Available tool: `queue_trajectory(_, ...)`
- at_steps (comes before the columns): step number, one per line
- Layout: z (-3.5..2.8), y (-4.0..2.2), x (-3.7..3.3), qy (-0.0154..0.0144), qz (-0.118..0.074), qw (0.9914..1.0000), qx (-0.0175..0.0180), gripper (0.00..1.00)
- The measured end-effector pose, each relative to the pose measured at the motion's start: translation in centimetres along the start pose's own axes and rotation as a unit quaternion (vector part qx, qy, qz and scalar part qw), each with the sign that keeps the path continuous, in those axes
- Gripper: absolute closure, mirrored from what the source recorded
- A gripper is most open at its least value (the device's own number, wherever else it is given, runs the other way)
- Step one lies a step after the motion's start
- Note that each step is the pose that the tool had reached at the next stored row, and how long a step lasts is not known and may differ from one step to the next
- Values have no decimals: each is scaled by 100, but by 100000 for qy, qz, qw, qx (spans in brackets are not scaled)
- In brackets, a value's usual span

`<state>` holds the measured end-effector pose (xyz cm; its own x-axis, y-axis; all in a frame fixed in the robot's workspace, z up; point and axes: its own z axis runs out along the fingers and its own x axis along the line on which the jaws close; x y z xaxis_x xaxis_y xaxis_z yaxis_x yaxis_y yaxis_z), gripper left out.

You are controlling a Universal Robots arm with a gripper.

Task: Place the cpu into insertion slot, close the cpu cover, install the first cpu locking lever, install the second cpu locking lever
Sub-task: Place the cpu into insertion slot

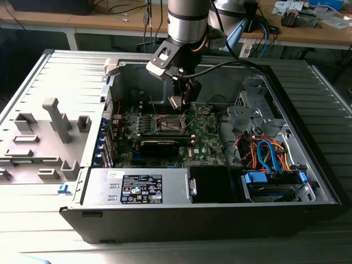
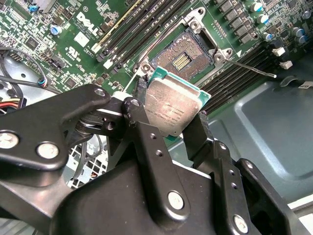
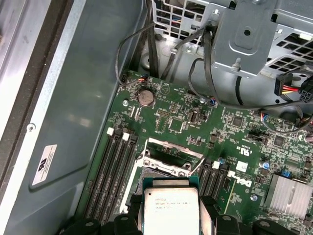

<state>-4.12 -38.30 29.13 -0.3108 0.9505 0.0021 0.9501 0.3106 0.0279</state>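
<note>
Holding cpu (image 2: 172, 105) in tool (image 2: 170, 108), raised near insertion slot (image 2: 183, 59)

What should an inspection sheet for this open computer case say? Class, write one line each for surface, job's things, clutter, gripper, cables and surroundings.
Surface: ribbed grey table carrying the open computer case.
Job's things: cpu held above the insertion slot, whose contacts are bare; cpu cover raised open.
Clutter: grey plastic fixtures at the exterior view's left.
Gripper: gripper part open, holding the cpu.
Cables: orange and blue cables inside the case, at the exterior view's right.
Surroundings: wooden benches behind.
</note>
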Motion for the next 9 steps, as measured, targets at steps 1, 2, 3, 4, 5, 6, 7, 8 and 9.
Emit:
queue_trajectory(1, 1, 0, 0, -3, 92, 100000, -1, 45)
queue_trajectory(2, 1, 0, 0, -7, 161, 100000, 1, 45)
queue_trajectory(3, 2, 0, 0, -9, 260, 100000, 2, 45)
queue_trajectory(4, 3, 0, 0, -10, 343, 99999, -3, 45)
queue_trajectory(5, 4, 0, 0, -12, 407, 99999, -3, 45)
queue_trajectory(6, 4, 0, 0, -15, 476, 99999, 0, 45)
queue_trajectory(7, 4, 0, 0, -16, 528, 99999, 0, 45)
queue_trajectory(8, 5, 0, 0, -17, 607, 99998, -3, 45)
queue_trajectory(9, 6, 0, 0, -19, 663, 99998, -2, 45)
